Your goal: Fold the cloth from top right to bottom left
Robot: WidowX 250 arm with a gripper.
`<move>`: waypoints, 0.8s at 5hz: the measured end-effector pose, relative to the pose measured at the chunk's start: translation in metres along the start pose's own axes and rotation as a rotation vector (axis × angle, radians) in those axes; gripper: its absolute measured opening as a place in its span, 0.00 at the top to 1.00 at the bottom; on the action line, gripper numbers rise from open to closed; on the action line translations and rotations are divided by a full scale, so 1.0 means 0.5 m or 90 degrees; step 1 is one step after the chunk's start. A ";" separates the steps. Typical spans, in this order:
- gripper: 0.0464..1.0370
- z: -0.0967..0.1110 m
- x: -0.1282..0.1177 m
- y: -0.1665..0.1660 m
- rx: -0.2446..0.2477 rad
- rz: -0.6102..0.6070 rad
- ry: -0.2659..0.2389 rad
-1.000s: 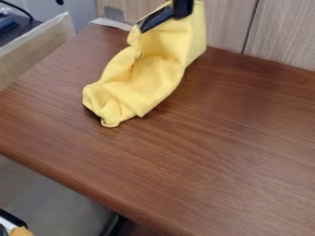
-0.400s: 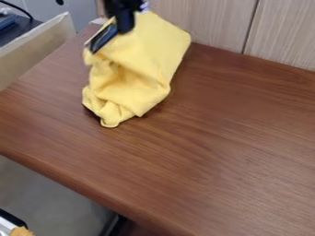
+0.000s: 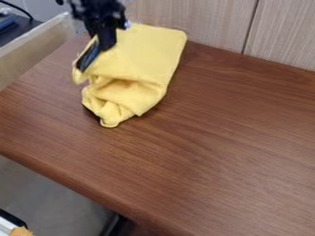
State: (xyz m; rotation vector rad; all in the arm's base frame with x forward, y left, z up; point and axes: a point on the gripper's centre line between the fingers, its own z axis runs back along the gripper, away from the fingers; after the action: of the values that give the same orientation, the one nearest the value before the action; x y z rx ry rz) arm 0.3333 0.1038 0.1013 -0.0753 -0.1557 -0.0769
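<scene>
The cloth (image 3: 138, 55) lies bunched on the upper left part of the worktop (image 3: 215, 152), its far end near the wall (image 3: 203, 23). The claw (image 3: 95, 59) is at the cloth's upper left side, coming down from the top edge of the view and tilted, with its tips pointing down and to the left. It is pinching the cloth: a bit of the yellow fabric by the left edge is caught between the two dark fingers (image 3: 88, 56).

From the claw, most of the cloth spreads to the right and below. The broad, fairly smooth upper part is just to the right of the fingers, and its rounded top right corner is well apart from them. A small flap of the left edge pokes out just below and to the left of the fingertips. Under the claw the fabric arches over a shadowed hollow with soft folds, and below that it gathers into a crumpled, narrower end that rests on the worktop, pointing toward the lower left.

Pale board (image 3: 37, 44) runs along the upper left, beside the worktop, with a dark surface (image 3: 18, 31) beyond it. Grey floor (image 3: 49, 198) shows at the lower left.
</scene>
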 end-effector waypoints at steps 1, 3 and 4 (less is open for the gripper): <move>0.98 -0.044 -0.017 0.008 -0.002 0.028 0.021; 0.78 -0.064 -0.032 0.011 -0.003 0.055 0.016; 0.52 -0.060 -0.041 0.008 0.009 0.051 0.047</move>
State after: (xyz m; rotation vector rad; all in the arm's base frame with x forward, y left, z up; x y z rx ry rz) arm 0.3180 0.1066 0.0683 -0.0644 -0.0794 0.0011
